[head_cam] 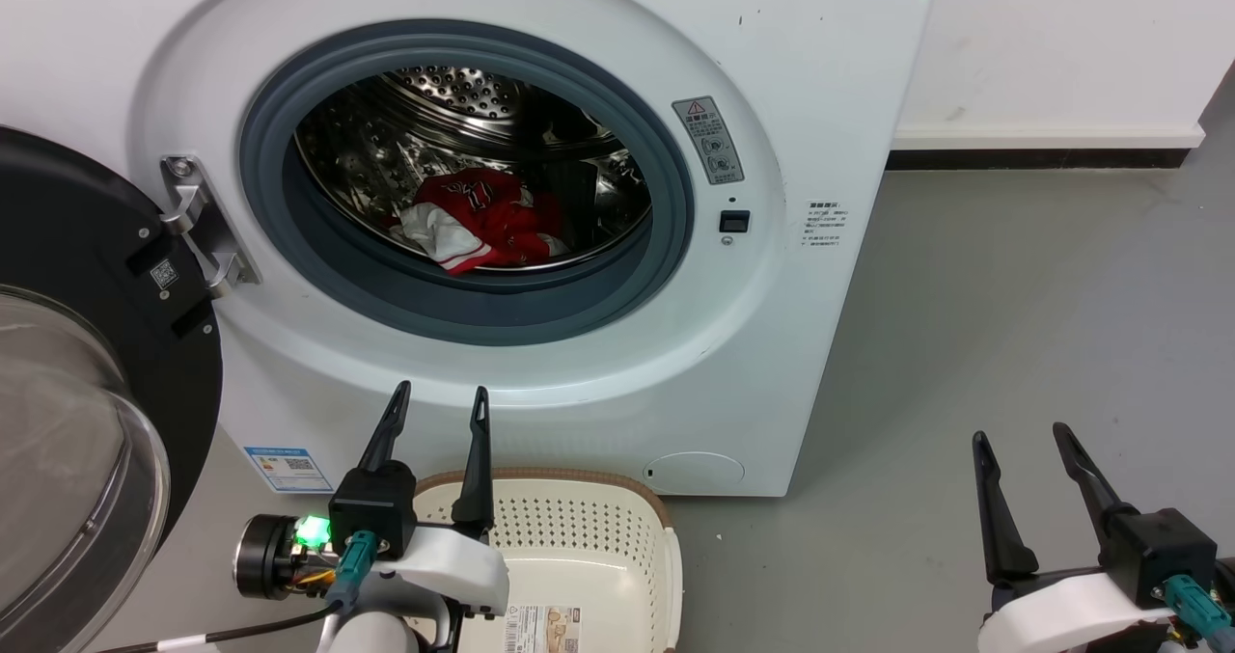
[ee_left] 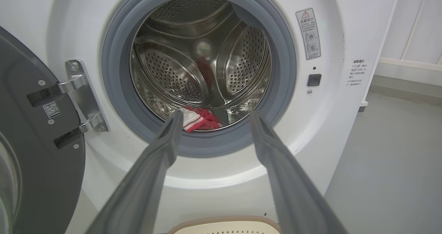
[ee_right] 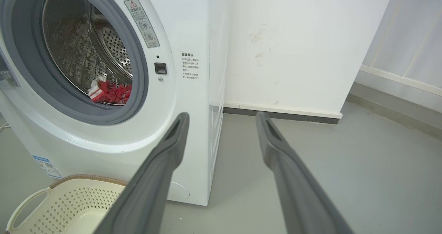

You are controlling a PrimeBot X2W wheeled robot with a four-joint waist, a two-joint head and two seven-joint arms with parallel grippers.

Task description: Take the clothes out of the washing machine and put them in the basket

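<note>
- Clothes (head_cam: 482, 219): low inside the washing machine (head_cam: 830, 74), door (head_cam: 87, 277) swung left.
- Basket (head_cam: 579, 528): near, under the machine's front for short drops.
- Left gripper (head_cam: 440, 391): wide, empty, aimed at clothes.
- Right gripper (head_cam: 1020, 434): wide, empty, right.

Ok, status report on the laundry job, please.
Left gripper open, right gripper open, both empty. Clothes in washing machine, door open. Basket below. Nothing blocks the opening.

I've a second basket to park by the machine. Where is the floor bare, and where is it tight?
Bare: the grey floor right of the washing machine, bordered by the wall's skirting and the right gripper. Tight: the machine's front, where the basket sits under the left gripper with the open door alongside.
</note>
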